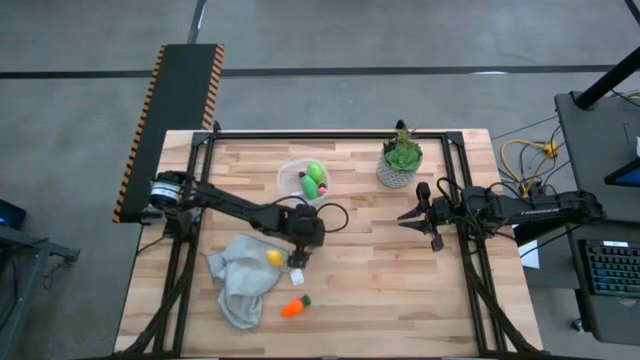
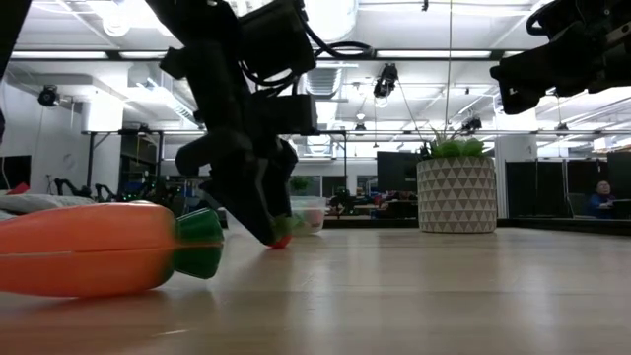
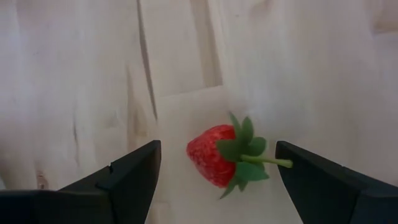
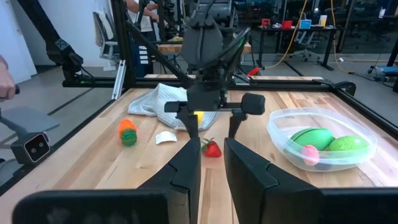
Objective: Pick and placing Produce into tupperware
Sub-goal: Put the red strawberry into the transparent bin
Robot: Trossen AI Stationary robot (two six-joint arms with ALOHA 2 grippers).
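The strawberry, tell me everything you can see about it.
The strawberry is a small glossy red toy, plastic-looking, with green leaves and a thin green stem. It lies on its side on the bare wooden table, between the open fingers of the left tool, which touch nothing of it. It is outside the tupperware.

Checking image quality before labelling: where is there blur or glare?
Low view: the carrot looms soft right at the lens, ceiling lights glare. Left wrist view: the strawberry is fairly sharp between the open left claw, wood washed out pale. High view: evenly lit.
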